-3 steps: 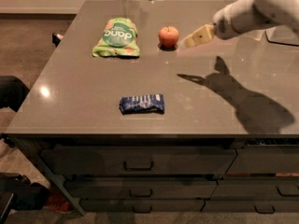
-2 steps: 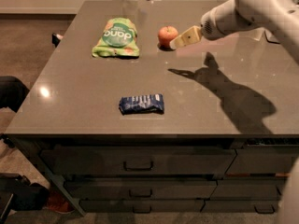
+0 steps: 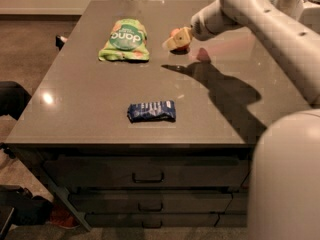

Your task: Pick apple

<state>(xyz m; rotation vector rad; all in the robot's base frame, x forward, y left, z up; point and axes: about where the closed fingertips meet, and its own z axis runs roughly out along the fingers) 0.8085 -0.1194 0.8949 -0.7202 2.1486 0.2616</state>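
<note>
Apple (image 3: 174,33) lying at 12 o'clock on table (image 3: 90,104), at 3 o'clock of green snack bag (image 3: 125,40), partly being hidden by gripper (image 3: 179,39). Whether gripper is open or closed cannot be told. Risk: apple being knocked by off-centre contact and rolled toward 9 o'clock.

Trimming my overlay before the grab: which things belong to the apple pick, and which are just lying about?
Job: apple, far side of the table; claw, right at the apple.
Lying about: green snack bag; blue packet.
</note>
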